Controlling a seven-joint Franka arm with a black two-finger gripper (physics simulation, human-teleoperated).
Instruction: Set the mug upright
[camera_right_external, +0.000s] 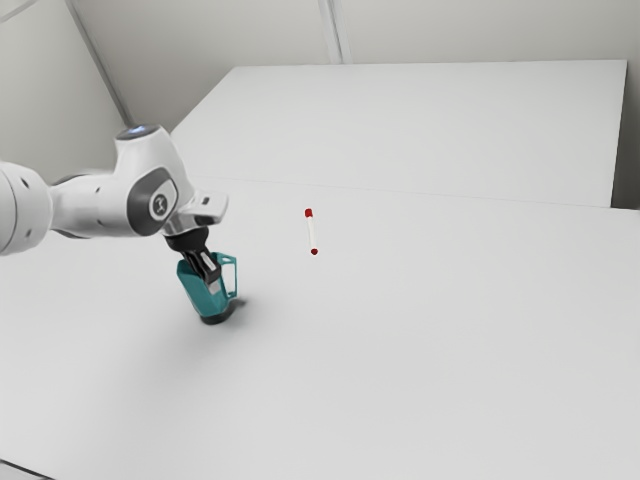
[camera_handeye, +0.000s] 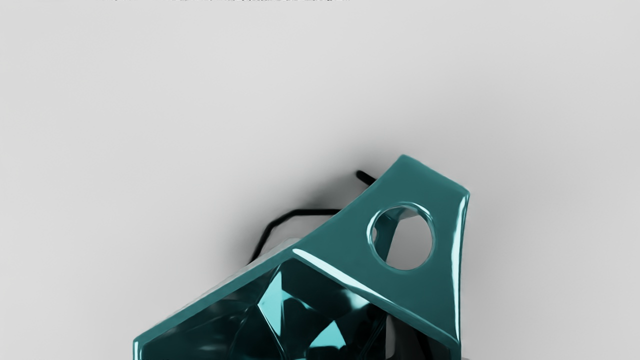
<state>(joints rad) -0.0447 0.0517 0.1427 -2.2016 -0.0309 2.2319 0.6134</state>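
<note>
My black gripper (camera_right_external: 211, 280) is at the faceted, glossy teal mug (camera_right_external: 207, 303), which leans, its black base lowest; I cannot tell whether my jaws are open or closed.

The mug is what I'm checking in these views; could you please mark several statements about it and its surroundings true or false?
1. The mug is teal. True.
2. Its handle is on the exterior view's left side of the mug. False: it is on the right side.
3. The gripper is at the mug. True.
4. The red-tipped stick touches the mug. False: it lies apart.
5. The mug leans in the exterior view. True.
</note>
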